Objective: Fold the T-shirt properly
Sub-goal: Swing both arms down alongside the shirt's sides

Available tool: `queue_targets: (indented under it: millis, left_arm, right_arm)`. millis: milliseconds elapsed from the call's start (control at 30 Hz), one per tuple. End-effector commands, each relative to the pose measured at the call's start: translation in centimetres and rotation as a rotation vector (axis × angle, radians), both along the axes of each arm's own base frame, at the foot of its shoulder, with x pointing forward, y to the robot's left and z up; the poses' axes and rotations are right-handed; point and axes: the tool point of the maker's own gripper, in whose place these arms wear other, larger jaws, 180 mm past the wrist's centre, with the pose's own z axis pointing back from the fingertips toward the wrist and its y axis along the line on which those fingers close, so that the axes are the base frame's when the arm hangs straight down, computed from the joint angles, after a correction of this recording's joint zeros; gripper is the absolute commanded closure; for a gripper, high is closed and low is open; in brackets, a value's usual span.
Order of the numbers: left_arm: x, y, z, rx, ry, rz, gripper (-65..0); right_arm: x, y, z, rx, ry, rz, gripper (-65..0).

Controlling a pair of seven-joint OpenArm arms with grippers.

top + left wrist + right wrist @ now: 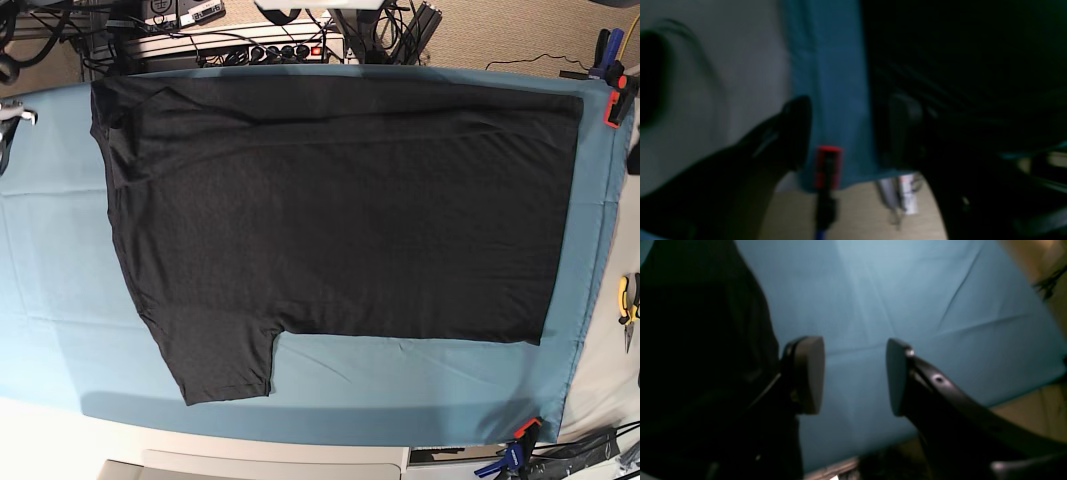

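T-shirt (pixel 340 230) first: it lies dark and broad across the teal cloth (pixel 60 290), apart from both sets of fingers as far as I can make out. From my left gripper (pixel 853 133), whose two fingers stand spread with nothing between them, the shirt's edge runs just under the inner finger and the fabric reaches away on that side; bare teal shows in the gap. My right gripper (pixel 853 375) is spread and unloaded too, with the shirt beyond its inner finger and plain cloth between the tips. A red clip (pixel 818 175) sits at the cloth's edge, seen low in my left gripper's gap.

I'd expect this to handle light, limp and thin: no risk of breaking it, but it will sag between two holds and ruck up if I drag it. The long creased band near the far edge looks like more than one layer, so a shallow pinch there could lift only the top one. I'd take it at the corners, tips flat to the table, getting every layer I want in the bite. The teal underneath is soft as well, and pressing too deep could gather it along with the shirt.
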Motion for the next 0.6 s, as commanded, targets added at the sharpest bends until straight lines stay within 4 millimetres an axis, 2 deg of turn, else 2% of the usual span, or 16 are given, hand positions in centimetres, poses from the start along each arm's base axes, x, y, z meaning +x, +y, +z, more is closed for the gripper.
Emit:
queue_targets:
  millis: [0,133,367,567]
  left_arm:
    - [1.3,0.0,2.1,0.045,-0.054,-0.039,-33.8]
    - [3.4,0.1,5.2,0.171,-0.111,-0.090,-33.3]
    - [7.9,1.4,12.3,0.333,-0.312,-0.080,-33.3]
    - [9.7,2.1,16.8,0.410,-0.418,-0.071,-33.2]
  right_arm:
    - [1.0,0.7,1.6,-0.042,-0.047,0.035,-29.6]
    - [2.9,2.0,0.8,-0.045,-0.036,0.074,-29.6]
    - [6.8,4.7,-0.2,-0.076,-0.042,0.146,-29.6]
    - [11.8,5.8,-1.3,-0.024,-0.077,0.193,-29.6]
